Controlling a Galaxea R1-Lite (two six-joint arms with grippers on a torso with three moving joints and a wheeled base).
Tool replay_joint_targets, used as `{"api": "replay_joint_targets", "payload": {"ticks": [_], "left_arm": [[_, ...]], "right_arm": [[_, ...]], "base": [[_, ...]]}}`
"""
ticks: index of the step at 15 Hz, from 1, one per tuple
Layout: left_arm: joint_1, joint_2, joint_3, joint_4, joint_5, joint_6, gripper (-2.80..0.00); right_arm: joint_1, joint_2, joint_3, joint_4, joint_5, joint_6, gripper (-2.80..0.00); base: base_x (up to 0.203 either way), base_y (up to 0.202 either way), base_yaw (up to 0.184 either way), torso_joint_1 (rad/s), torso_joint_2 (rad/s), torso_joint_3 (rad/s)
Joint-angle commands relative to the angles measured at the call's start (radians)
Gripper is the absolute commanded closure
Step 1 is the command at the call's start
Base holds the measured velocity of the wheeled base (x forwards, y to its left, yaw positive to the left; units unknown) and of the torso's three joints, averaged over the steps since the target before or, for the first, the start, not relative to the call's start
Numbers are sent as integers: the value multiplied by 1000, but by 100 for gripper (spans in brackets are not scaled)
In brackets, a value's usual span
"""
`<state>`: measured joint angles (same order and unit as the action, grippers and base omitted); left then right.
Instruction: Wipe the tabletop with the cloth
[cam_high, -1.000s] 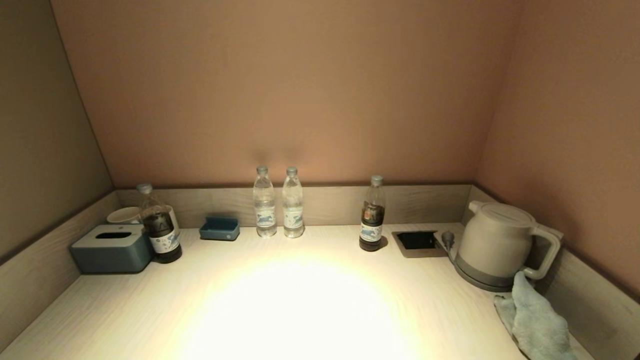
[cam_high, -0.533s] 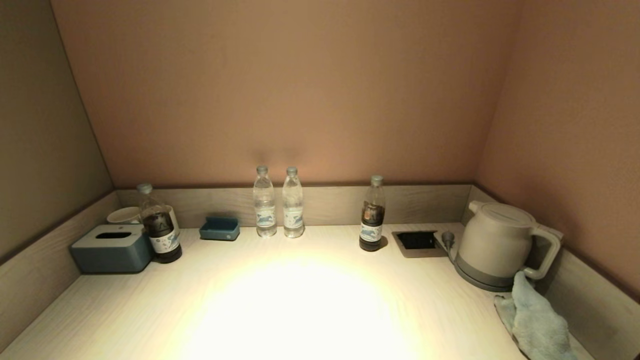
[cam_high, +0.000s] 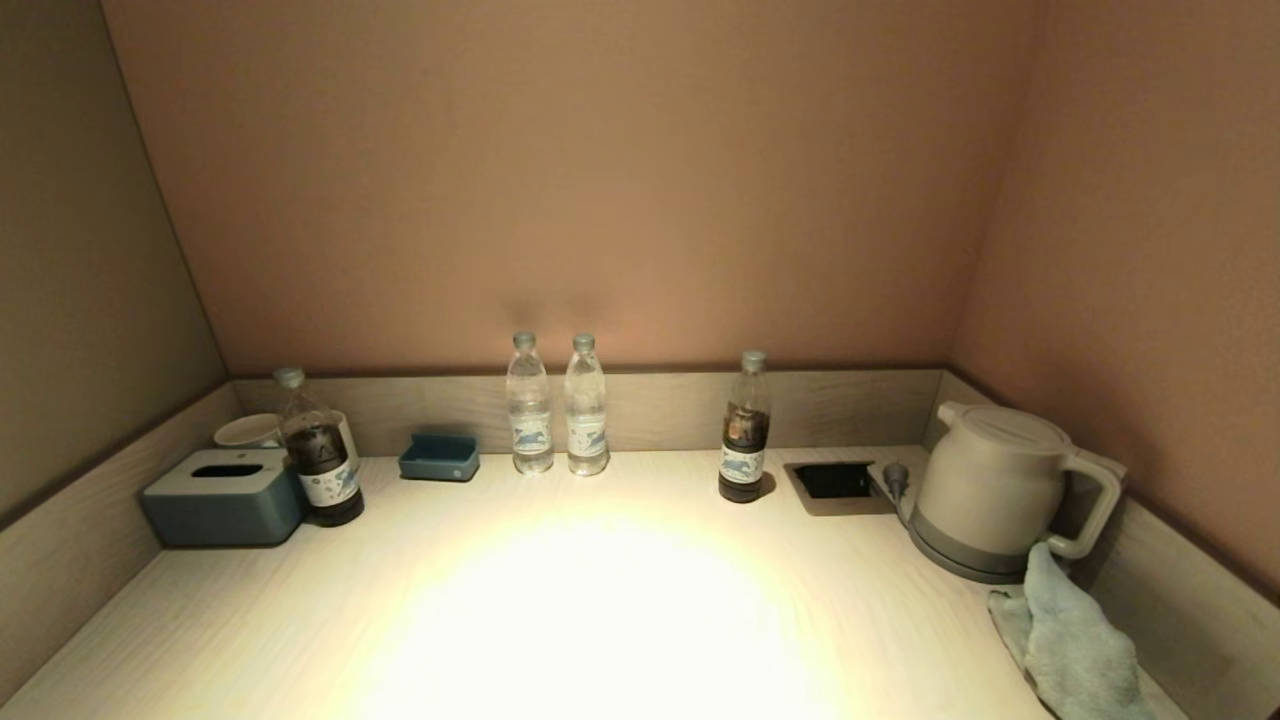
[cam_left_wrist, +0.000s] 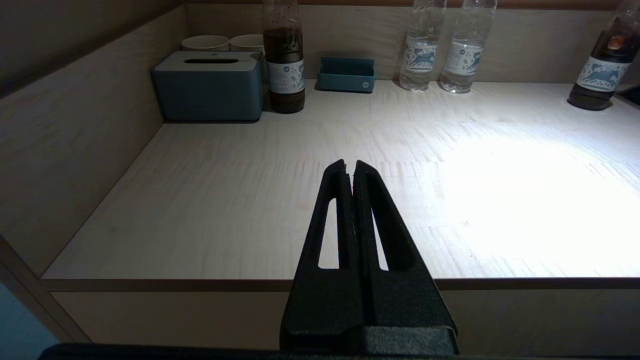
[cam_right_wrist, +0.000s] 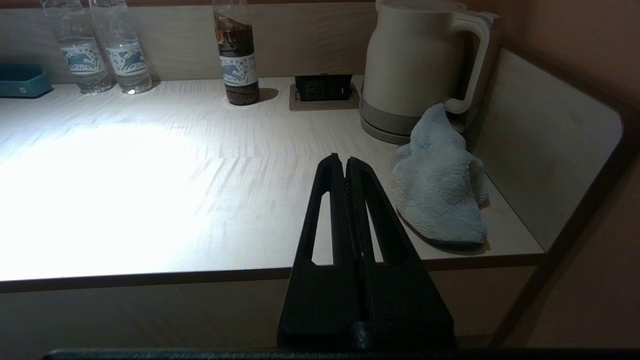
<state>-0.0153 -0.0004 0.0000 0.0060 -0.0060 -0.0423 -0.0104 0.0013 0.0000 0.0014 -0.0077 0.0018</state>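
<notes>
Both grippers are seen held off the front edge of the pale wooden tabletop, fingers pressed together and nothing gripped: the left gripper before the left half of the surface, the right gripper before the right half. Just beyond the right gripper, a crumpled light blue cloth is seen lying at the near right corner of the tabletop, against the side wall, its far end touching the base of a cream electric kettle. Farther back, a recessed power socket is set beside the kettle, with a dark drink bottle to its left. Two water bottles are lined up at the back wall. On the far left, a small blue tray, a second dark bottle, a blue tissue box and white cups are grouped.
</notes>
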Motion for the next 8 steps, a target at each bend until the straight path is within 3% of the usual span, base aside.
{"api": "replay_joint_targets", "payload": {"ticks": [1, 8], "left_arm": [[0, 0, 0, 0, 0, -1, 0], [0, 0, 0, 0, 0, -1, 0]], "right_arm": [[0, -1, 0, -1, 3, -5, 0], [0, -1, 0, 2, 0, 15, 0]], "base": [[0, 0, 0, 0, 0, 0], [0, 0, 0, 0, 0, 0]]}}
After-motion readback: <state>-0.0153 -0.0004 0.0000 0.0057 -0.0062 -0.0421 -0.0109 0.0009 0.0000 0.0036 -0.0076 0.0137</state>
